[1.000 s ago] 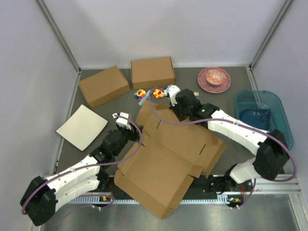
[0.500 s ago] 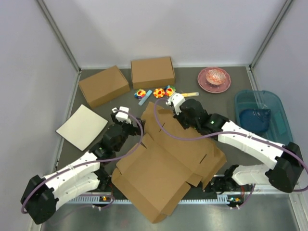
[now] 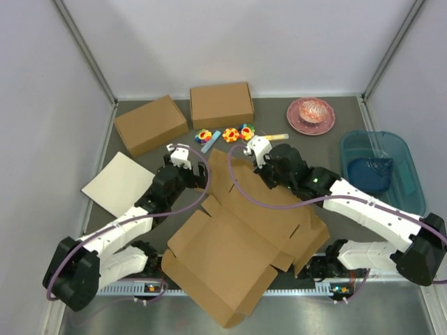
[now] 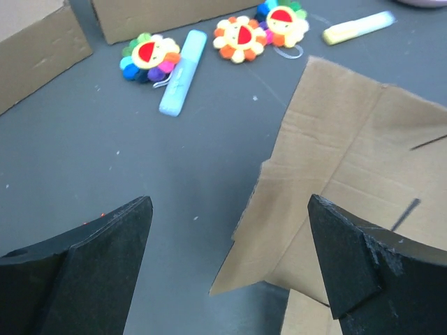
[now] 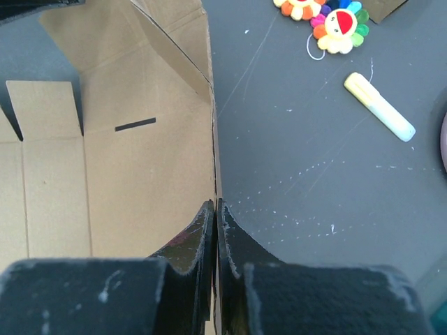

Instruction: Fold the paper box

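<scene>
Right wrist: R fingers [image 5: 195, 244] tight on paper box [image 5: 140, 174] edge; L fingers [image 4: 105, 244] wide apart, empty.

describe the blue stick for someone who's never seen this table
Find the two closed boxes at the far edge. In front of the right one lie three flower toys; the blue stick lies slanted beside the leftmost, unlike the yellow stick.

On the dark grey table [image 3: 276, 115] we count an unfolded paper box [image 3: 237, 230], two formed boxes [image 3: 151, 124], an off-white board [image 3: 119, 183], three flower toys [image 3: 230, 135], a pink plate [image 3: 311, 115] and a blue tub [image 3: 380, 167].
</scene>
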